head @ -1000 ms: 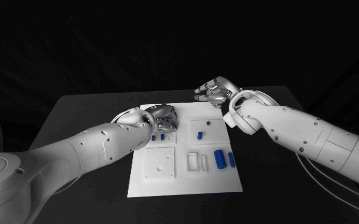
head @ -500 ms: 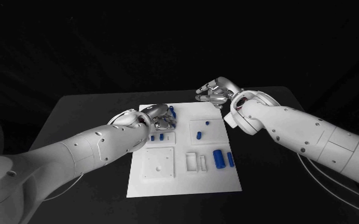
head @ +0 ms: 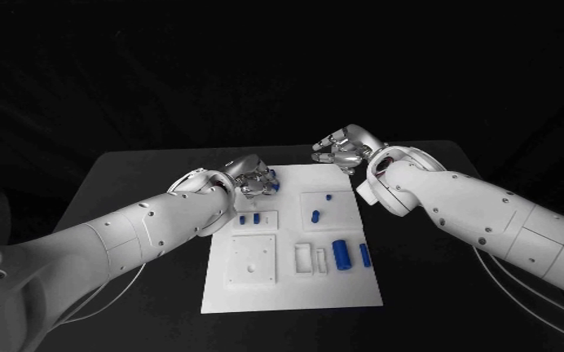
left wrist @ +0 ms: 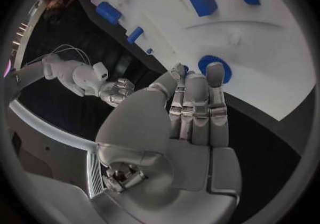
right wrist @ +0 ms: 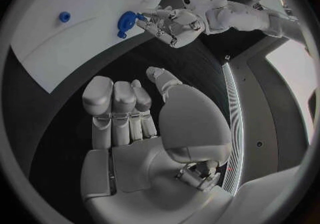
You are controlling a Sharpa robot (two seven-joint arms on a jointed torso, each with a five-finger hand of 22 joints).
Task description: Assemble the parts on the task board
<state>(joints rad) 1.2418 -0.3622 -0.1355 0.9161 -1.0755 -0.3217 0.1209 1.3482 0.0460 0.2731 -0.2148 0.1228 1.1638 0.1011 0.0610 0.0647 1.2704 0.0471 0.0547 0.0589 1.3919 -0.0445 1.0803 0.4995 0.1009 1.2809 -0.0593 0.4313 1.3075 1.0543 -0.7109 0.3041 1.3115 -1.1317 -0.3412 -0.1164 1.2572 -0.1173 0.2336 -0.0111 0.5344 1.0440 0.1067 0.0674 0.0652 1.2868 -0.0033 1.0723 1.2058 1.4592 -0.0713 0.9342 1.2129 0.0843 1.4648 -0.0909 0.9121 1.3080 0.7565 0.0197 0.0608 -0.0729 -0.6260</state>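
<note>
Hands over the far edge of the task board

We see the left hand (head: 250,175) at the far left corner of the white task board (head: 294,291), fingers held together and touching a round blue gear (left wrist: 216,69) there; we cannot tell if it grips it. Our right hand (head: 341,148) hovers past the board's far right corner over the black tabletop (head: 129,173), fingers curled in, holding nothing. Other blue parts (head: 342,254) lie across the board.
</note>
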